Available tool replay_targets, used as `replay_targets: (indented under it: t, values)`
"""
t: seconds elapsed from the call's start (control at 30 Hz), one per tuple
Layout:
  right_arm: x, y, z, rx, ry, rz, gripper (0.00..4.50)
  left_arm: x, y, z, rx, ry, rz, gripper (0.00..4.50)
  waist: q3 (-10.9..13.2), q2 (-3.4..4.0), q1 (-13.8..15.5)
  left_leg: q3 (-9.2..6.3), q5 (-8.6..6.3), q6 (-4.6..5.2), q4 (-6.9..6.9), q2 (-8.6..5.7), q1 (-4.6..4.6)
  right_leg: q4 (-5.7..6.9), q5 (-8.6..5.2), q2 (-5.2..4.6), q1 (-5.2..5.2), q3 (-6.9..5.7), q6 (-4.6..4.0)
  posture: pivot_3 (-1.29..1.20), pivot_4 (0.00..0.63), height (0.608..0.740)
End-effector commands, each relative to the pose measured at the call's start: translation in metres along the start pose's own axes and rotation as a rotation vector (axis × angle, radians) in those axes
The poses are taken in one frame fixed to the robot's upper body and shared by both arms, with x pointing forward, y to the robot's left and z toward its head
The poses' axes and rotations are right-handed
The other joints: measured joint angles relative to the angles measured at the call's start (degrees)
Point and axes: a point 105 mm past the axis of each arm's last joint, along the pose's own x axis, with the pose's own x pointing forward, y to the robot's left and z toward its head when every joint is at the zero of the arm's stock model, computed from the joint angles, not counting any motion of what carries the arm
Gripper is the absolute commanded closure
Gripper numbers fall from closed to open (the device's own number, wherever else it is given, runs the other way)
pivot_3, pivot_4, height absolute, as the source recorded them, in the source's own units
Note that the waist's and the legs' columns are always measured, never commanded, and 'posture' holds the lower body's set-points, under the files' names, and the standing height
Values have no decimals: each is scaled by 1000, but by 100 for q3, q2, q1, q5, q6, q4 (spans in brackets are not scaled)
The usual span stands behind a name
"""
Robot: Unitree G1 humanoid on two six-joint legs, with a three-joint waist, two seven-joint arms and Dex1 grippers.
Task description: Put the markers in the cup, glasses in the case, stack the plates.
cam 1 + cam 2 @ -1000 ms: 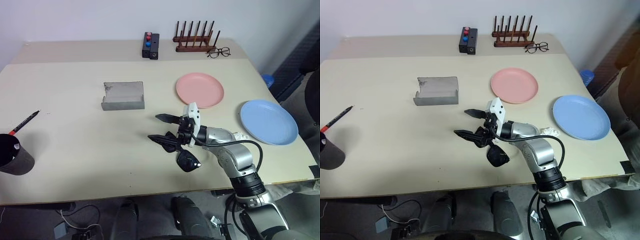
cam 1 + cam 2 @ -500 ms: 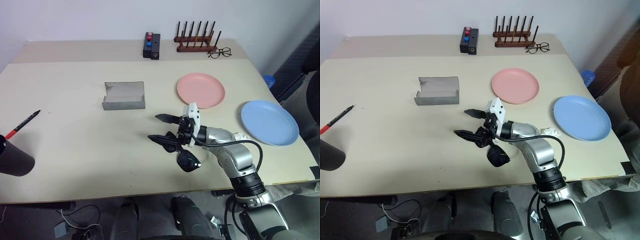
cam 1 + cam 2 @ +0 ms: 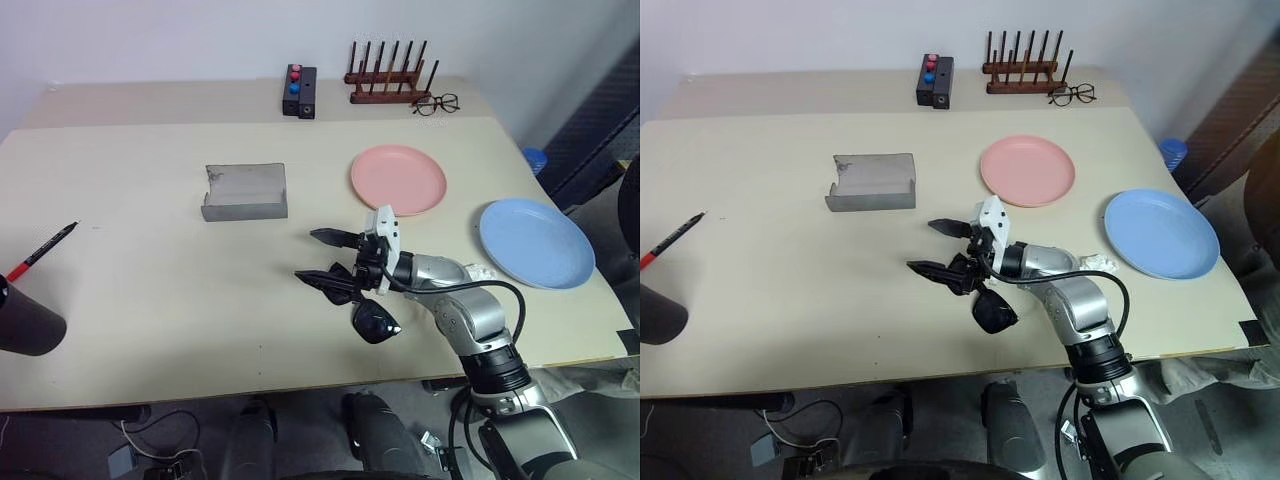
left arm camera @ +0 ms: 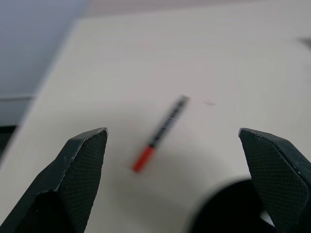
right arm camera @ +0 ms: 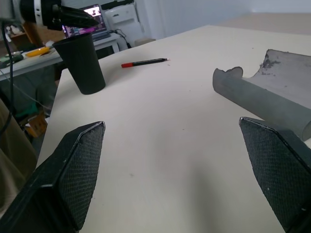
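Mid-table | right hand (image 3: 328,257) level, fingers apart, over sunglasses (image 3: 372,320) | left hand (image 4: 180,160) apart, above cup (image 4: 228,208)

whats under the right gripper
Black sunglasses lie on the table just below the open right gripper, one dark lens plain to see. The gripper body covers the rest of the frame, so whether it touches them cannot be told.
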Motion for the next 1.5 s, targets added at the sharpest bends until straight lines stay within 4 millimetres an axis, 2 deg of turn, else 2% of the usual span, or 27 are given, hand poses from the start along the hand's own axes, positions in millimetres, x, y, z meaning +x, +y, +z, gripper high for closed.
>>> replay_targets:
  t: [0.03, 0.27, 0.5, 0.53, 0.57, 0.8, 0.93, 1.03, 1.1, 1.17, 1.27, 1.33, 1.43, 1.5]
  values:
    - [2, 5, 11, -29, -31, 27, 0, -9, 2, -2, 42, 95, -28, 48, 0, 0, 4, 0, 0, 0, 0, 0, 0, -1, 0, 0, -1, 0, 0, 0, 150, 740]
    - [3, 6, 9, -27, -33, 26, 0, -14, 11, -14, 41, 217, -23, 48, -1, -1, 12, 1, 0, 0, 0, 0, -1, -1, 0, -1, -2, 0, -2, 0, 150, 740]
    - [4, 5, 9, -31, -36, 24, 0, -6, 12, -25, 31, 263, -34, 48, 0, 0, 9, 1, 0, 0, -1, 1, -1, -2, 1, -1, -3, -1, -2, 0, 150, 740]
    - [5, 5, 9, -33, -36, 23, 0, -4, 11, -26, 29, 269, -39, 573, 0, 0, 9, 1, 0, 0, -1, 1, -1, -2, 1, -1, -2, 0, -2, 0, 150, 740]
    - [5, 5, 9, -34, -36, 22, 0, -2, 9, -28, 32, 277, -49, 855, 0, -1, 10, 1, 0, 0, -1, 1, -1, -1, 1, -1, -2, -1, -2, 0, 150, 740]
    - [3, 4, 9, -39, -33, 15, 0, 6, -1, -34, 56, 306, -93, 4379, 1, 1, 12, 1, 0, 0, -1, 1, -1, 1, 1, 0, -2, -1, -2, 0, 150, 740]
    - [2, 4, 9, -40, -31, 12, 0, 6, 2, -34, 69, 318, -68, 4448, 1, 3, 13, 1, 0, 0, 0, 1, 0, 5, 1, 0, -3, 0, -2, 0, 150, 740]
    - [2, 4, 9, -41, -29, 12, 0, 12, 4, -22, 23, 270, -38, 4448, 0, 0, 23, 0, 0, 0, 0, 1, 0, 10, 1, 1, -3, -1, -2, 0, 150, 740]
    - [2, 4, 9, -41, -27, 13, 0, 20, -1, -4, -7, 204, -40, 4448, -3, -4, 40, 0, 1, 1, 3, 1, 0, 12, 0, 2, -3, -1, -1, 0, 150, 740]
    - [3, 3, 8, -40, -26, 15, 0, 32, -9, 11, -58, 162, -29, 4448, -4, -6, 72, -1, 0, 1, 10, 1, -2, 15, 0, 3, -1, -1, -1, 0, 150, 740]
    - [4, 4, 7, -38, -25, 20, 0, 49, -20, 20, -119, 150, -15, 4448, -2, -3, 85, -1, 0, 1, 25, 0, -2, 26, 1, 4, 3, 1, 2, 0, 150, 740]
    - [6, 4, 7, -36, -26, 26, 0, 68, -37, 25, -167, 156, -25, 4448, -1, -1, 95, -2, 0, 1, 40, 0, -2, 51, -4, 4, 1, 0, 10, 0, 150, 740]
    - [8, 4, 7, -37, -30, 27, 0, 87, -53, 23, -170, 213, -13, 4448, -1, -1, 139, -15, 1, 1, 54, 0, 0, 77, -3, 15, 1, -1, 18, 0, 150, 740]
    - [7, 4, 8, -38, -33, 22, 0, 97, -56, 22, -196, 238, 18, 4448, -2, -2, 134, -16, 1, 1, 57, 0, 1, 80, 4, 15, 1, 0, 30, 0, 150, 740]
